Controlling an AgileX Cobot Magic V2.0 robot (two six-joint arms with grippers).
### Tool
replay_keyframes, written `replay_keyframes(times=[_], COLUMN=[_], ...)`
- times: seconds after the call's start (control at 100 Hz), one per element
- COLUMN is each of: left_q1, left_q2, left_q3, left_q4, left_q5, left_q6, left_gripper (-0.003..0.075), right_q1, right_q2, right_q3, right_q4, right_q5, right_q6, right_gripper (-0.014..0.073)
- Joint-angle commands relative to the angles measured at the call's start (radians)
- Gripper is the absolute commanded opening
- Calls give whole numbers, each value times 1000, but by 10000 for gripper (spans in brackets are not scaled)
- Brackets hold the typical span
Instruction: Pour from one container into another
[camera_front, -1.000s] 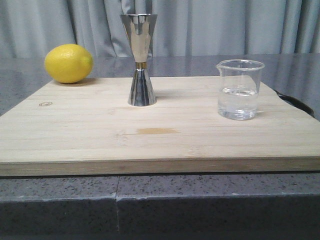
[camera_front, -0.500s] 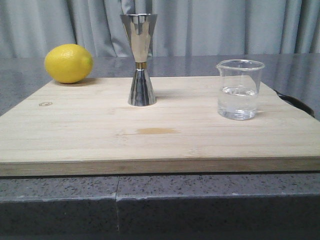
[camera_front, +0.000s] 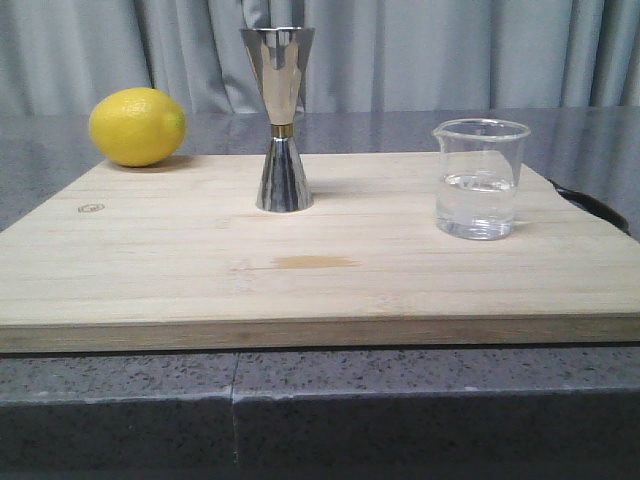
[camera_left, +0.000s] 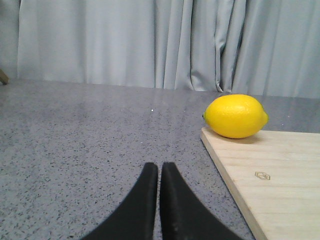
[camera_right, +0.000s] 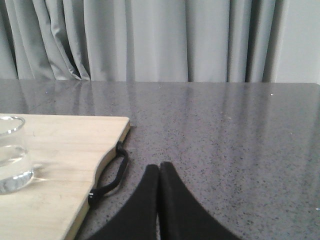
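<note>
Nothing has moved since the earlier frames: every object on the board stands where it stood before. The wooden cutting board (camera_front: 320, 250) lies on the grey stone table (camera_front: 320, 400). The steel jigger (camera_front: 280, 120) stands upright near the back edge of the board, a little left of its middle, with a thin gold band at its narrow waist. The glass beaker (camera_front: 478, 180) stands upright on the right part of the board, well apart from the jigger, and holds clear liquid up to about half of its height; its small spout points to the left. A lemon (camera_front: 137, 127) rests at the back left corner of the board. A black loop handle (camera_right: 112, 175) hangs at the right end of the board.

Neither arm appears in the front view. The left gripper (camera_left: 159, 167) is low over the bare table, beside the board's left edge and near the lemon, with its fingers pressed together and holding nothing. The right gripper (camera_right: 159, 169) is over the table just beside the board's right edge and the black handle, also closed and empty, with the beaker at the border of its view.
</note>
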Motion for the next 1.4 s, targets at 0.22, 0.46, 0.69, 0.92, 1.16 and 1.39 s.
replay_keyframes(times=[0.22,0.46,0.69,0.92,1.16,1.39], left_q1=[-8,-8,-8,-8,-8,-8], left_q2=[-27,-27,-27,71,326,566], left_q3=[36,36,-33,-241,-465,-559], left_q4=[-10,-10,-58,-124,-337,-777], left_q5=[-161,-161,-32,207,387,411], left_q6=[-4,-21,-23,-23,214,812], left_gripper=[-19,-19,-19,-19,-19,-18], right_q1=[-5,-5,-2,-2,-2,-2], right_q2=[-19,-19,-19,15,176,336], right_q3=[27,-19,-131,-271,-408,-516], right_q4=[72,122,174,181,228,314], right_q5=[-119,-67,120,337,557,571], right_q6=[0,0,0,0,-87,-200], right_gripper=[-73,-73,-73,-73,-73,-73])
